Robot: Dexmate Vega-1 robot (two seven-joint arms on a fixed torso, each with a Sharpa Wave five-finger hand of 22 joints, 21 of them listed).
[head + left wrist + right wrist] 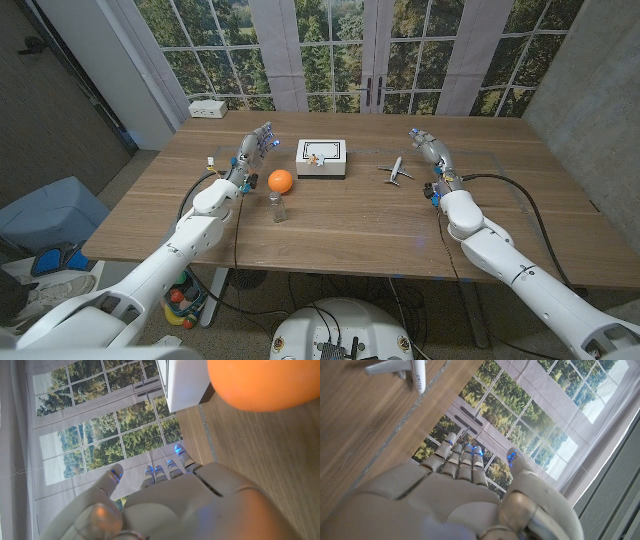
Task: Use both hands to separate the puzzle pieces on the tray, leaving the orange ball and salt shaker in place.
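Salt shaker [278,207] upright; beyond, white tray [321,158], long axis left-right.

The scene is seen from above by the head camera, which is aimed down and forward over the wooden table [340,215] towards a wall of tall windows [330,50]; both arms are taken in from the bottom corners. The left wrist view is taken from just behind the left hand [170,505], raised above the table and turned, so that the windows appear beside the tabletop. The orange ball [265,382] and the white tray [182,382] are shared with the head view. The right wrist view is set likewise behind the right hand [455,495], and the toy plane [402,370] is shared with the head view.
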